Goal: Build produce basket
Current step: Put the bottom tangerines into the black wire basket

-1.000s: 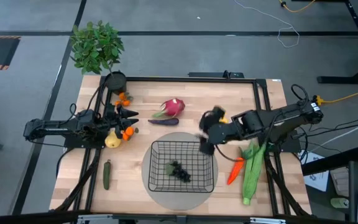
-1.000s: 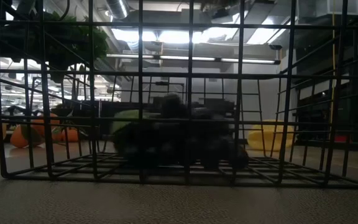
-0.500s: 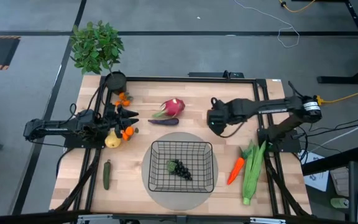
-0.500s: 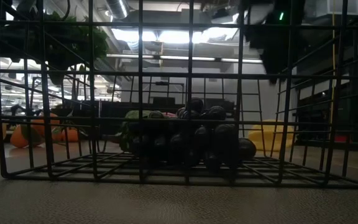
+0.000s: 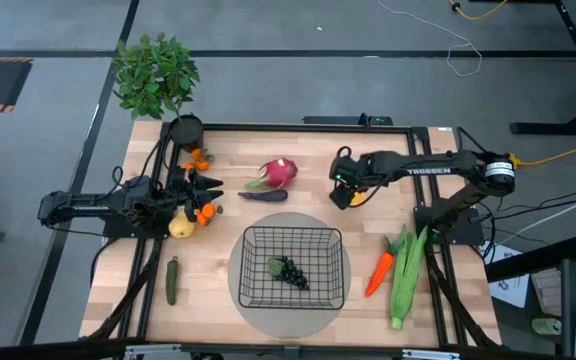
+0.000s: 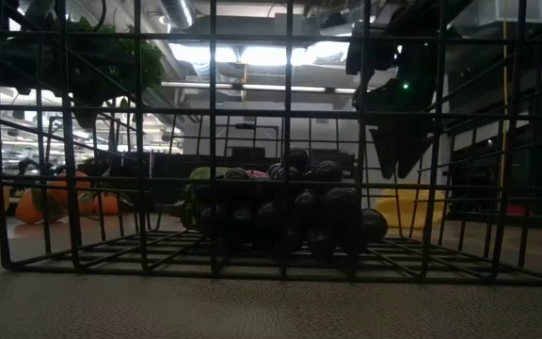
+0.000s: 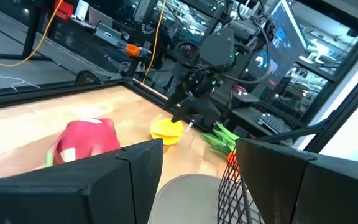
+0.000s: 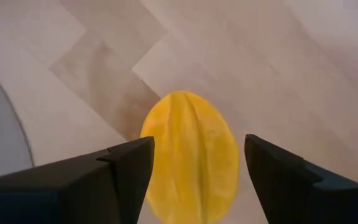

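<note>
The black wire basket [image 5: 253, 262] stands near the table's front on a round grey mat, with dark grapes [image 5: 288, 271] lying in it; the low view shows the grapes [image 6: 290, 212] behind the basket's wire [image 6: 213, 141]. My right gripper [image 5: 346, 186] is open above a ridged yellow fruit [image 5: 355, 198] that lies on the wood. In the right wrist view its fingers stand on either side of the fruit [image 8: 188, 168] without touching it. My left gripper [image 5: 208, 190] waits open at the left, next to a yellow fruit [image 5: 180, 226] and small orange pieces [image 5: 204, 213].
Pink dragon fruit [image 5: 279, 171] and purple eggplant [image 5: 263, 195] lie beyond the basket. The cucumber [image 5: 172, 280] lies at front left; the carrot [image 5: 378, 272] and long green husk [image 5: 406, 275] lie at the right. A leafy plant [image 5: 155, 75] and a black pot [image 5: 185, 130] are at the far left corner.
My right gripper has moved from the basket's far right corner toward the table's far edge and come down over the ridged yellow fruit. The grapes, blurred a second ago in the low view, now lie still in the basket.
</note>
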`<state>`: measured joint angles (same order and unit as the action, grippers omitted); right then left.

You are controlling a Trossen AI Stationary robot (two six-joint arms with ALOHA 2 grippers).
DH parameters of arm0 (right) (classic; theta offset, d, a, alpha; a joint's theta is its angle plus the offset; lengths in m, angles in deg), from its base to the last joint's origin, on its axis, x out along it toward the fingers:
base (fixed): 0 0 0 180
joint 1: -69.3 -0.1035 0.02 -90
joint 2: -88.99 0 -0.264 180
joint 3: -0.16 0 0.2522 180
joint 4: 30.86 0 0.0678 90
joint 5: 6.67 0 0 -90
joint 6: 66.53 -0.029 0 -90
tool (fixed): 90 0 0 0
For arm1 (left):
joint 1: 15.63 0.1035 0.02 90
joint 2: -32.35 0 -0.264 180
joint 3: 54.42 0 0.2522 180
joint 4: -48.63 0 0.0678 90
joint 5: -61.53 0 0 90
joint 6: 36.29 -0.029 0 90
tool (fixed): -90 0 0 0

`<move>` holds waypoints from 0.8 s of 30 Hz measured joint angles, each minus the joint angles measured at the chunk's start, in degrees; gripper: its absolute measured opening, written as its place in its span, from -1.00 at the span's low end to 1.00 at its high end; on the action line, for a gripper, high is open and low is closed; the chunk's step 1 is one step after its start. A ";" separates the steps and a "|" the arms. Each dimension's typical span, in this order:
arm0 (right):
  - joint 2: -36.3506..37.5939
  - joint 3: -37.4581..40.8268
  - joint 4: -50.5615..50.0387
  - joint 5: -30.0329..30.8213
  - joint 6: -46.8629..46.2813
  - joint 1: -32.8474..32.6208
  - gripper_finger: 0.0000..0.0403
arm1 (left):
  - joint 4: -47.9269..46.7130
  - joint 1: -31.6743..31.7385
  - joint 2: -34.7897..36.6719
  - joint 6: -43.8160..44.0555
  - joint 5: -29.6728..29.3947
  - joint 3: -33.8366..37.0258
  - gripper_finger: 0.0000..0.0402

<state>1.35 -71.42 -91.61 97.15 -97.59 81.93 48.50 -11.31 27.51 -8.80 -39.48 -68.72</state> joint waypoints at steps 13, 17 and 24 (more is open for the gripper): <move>-0.02 0.02 -0.18 -1.95 -0.10 -0.05 0.18 | -1.06 0.00 0.00 -0.06 -0.02 0.00 -0.04; -0.07 0.01 0.40 -1.90 0.32 -0.03 0.18 | -1.20 0.00 -0.02 -0.07 -0.04 0.00 -0.04; 0.07 -4.94 0.98 -1.95 2.04 -0.07 0.18 | -1.37 0.02 -0.02 -0.25 -0.56 0.00 -0.04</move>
<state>1.42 -76.36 -90.63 95.20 -95.55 81.86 47.13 -11.29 27.49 -9.05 -40.03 -68.72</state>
